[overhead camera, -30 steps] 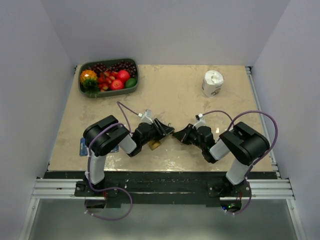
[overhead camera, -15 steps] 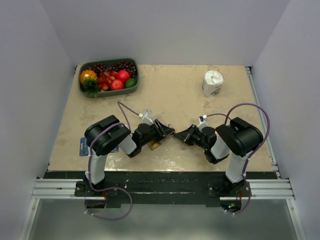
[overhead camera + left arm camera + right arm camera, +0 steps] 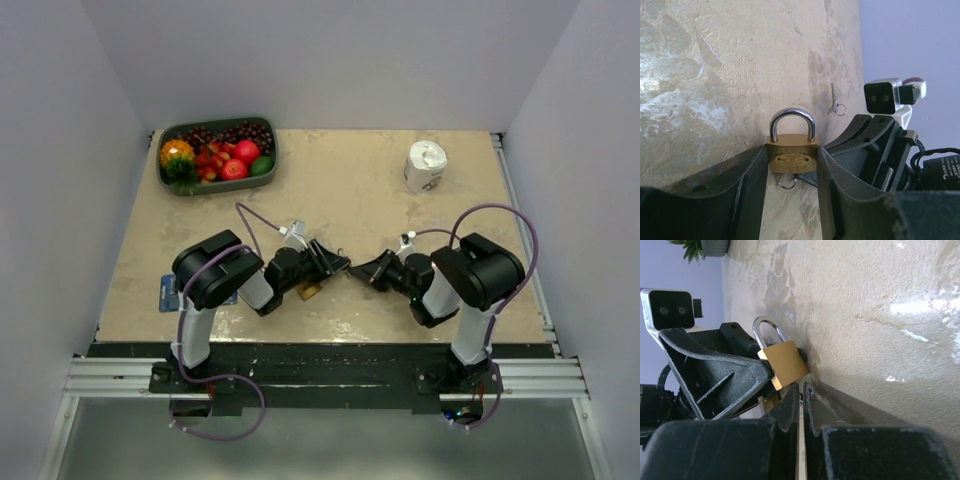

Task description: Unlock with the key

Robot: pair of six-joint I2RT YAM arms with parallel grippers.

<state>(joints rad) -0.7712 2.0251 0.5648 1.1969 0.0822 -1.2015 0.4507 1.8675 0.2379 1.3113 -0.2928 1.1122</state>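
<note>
Because the shackle (image 3: 792,111) stands closed, step in hand: unlocking. Items: table (image 3: 350,190); left gripper (image 3: 338,264), clamped across brass padlock (image 3: 791,150); right gripper (image 3: 801,392), pinched shut on key (image 3: 801,450), blade in padlock's keyway. Next move likely calls for turning key.

A: Can any writing be read?
B: The brass padlock (image 3: 791,150) has an oval stamped plate, but the lettering is too fine. The white print on the black motor housing (image 3: 940,172) is blurred.
A: And the blue card (image 3: 166,294) at the left edge of the bench (image 3: 350,190)?
B: Unreadable as well
</note>
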